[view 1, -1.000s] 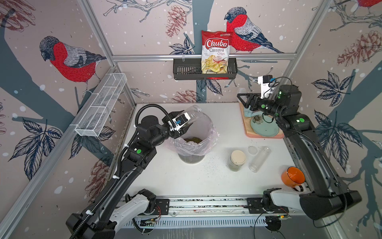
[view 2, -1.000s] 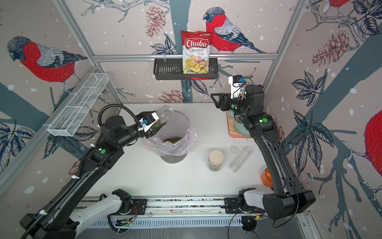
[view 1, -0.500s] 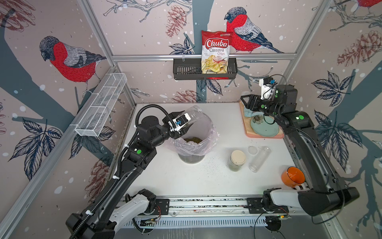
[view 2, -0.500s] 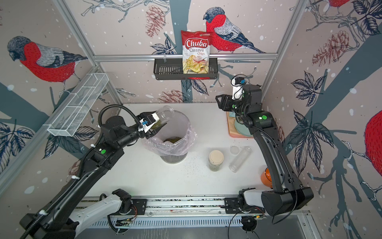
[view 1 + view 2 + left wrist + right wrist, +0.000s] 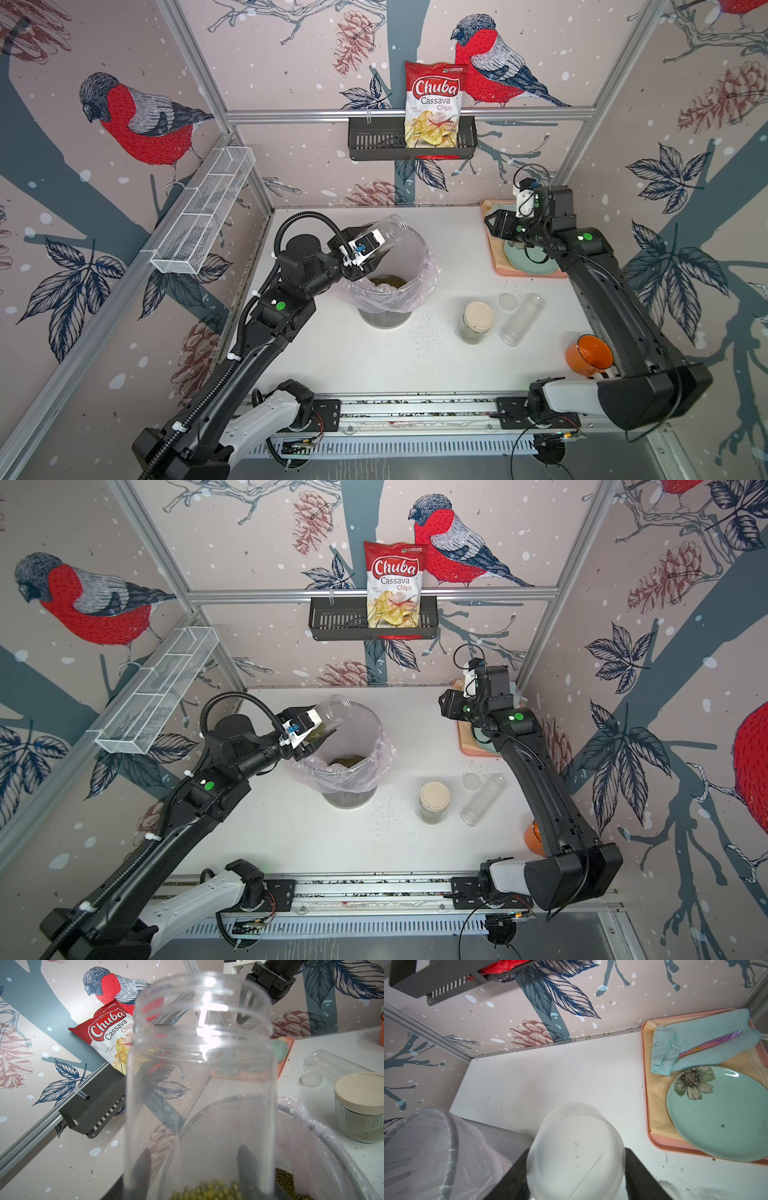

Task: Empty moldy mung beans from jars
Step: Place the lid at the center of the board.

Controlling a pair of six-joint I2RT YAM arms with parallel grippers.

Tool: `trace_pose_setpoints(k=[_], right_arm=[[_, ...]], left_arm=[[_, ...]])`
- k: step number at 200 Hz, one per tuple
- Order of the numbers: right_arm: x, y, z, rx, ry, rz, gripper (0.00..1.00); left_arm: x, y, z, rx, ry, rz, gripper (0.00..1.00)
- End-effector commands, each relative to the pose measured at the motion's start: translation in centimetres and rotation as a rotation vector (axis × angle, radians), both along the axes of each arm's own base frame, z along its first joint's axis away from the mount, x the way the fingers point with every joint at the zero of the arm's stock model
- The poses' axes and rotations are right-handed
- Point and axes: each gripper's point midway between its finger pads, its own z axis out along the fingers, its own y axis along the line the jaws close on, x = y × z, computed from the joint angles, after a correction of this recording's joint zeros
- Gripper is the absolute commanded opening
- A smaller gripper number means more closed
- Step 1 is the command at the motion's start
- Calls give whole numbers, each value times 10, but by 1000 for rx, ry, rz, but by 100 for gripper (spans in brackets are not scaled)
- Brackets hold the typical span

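My left gripper [image 5: 365, 249] [image 5: 195, 1167] is shut on a short clear jar [image 5: 388, 232] [image 5: 332, 715] [image 5: 199, 1064]. The jar is tilted over the bin's back-left rim with its open mouth upward. A few mung beans [image 5: 207, 1190] lie at the jar's base, and more beans [image 5: 388, 281] sit in the bin with the pink liner [image 5: 419, 291]. My right gripper [image 5: 496, 222] [image 5: 576, 1167] hangs near the tray, shut on a translucent white lid [image 5: 576, 1147]. A cream-lidded jar [image 5: 478, 322] [image 5: 359, 1105] stands beside a tall tube jar [image 5: 521, 318] that lies on its side.
A small clear lid [image 5: 508, 301] lies by the tube, with stray beans scattered on the table. A pink tray [image 5: 646, 1093] at the back right holds a teal plate [image 5: 720, 1118] and a blue cloth. An orange mug [image 5: 588, 355] stands front right.
The right arm has come down and turned with the lid in its grip. The left arm and its jar have not moved.
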Motion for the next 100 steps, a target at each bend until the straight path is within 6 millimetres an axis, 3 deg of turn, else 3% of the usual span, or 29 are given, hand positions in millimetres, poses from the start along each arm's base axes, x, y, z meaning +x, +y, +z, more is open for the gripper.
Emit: trace_pose_setpoints(k=[1, 100], right_arm=[[5, -7, -10, -25, 19, -33, 47], [9, -17, -59, -94, 147, -81, 47]], left_arm=[[0, -1, 14, -17, -65, -5, 0], [0, -4, 13, -20, -56, -15, 0]])
